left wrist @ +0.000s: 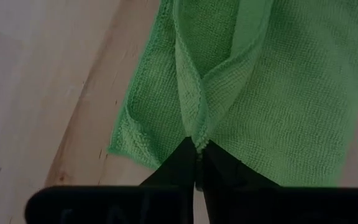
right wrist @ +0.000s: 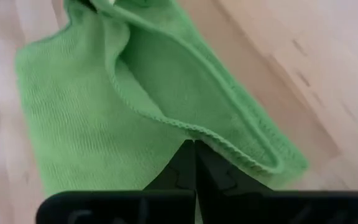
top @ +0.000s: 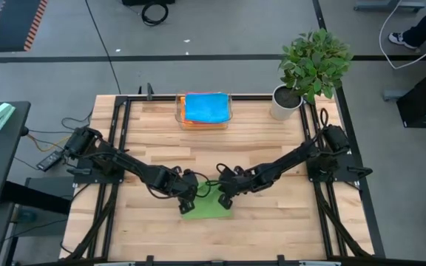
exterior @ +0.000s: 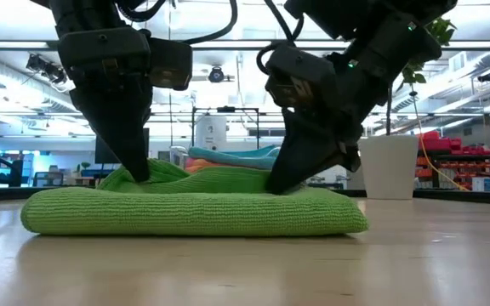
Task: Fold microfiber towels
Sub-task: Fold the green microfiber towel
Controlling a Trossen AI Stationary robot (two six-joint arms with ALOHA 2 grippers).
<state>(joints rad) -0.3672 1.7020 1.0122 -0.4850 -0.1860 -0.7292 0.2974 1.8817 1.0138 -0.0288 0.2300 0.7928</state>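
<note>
At the lower middle of the high view, the left claw [top: 187,200] and right claw [top: 222,199] are both pinching the green towel [top: 207,207] lying on the desk [top: 272,222], their arms hiding its upper edge.

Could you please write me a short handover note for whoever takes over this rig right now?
Left gripper: shut on the green towel, pinching its edge.
Right gripper: shut on the same towel's edge.
The green towel lies on the table near the front, already doubled over.
The clear tray at the back holds a stack with a blue towel on top.
Left: finish this fold, probably then add it to the tray.
</note>
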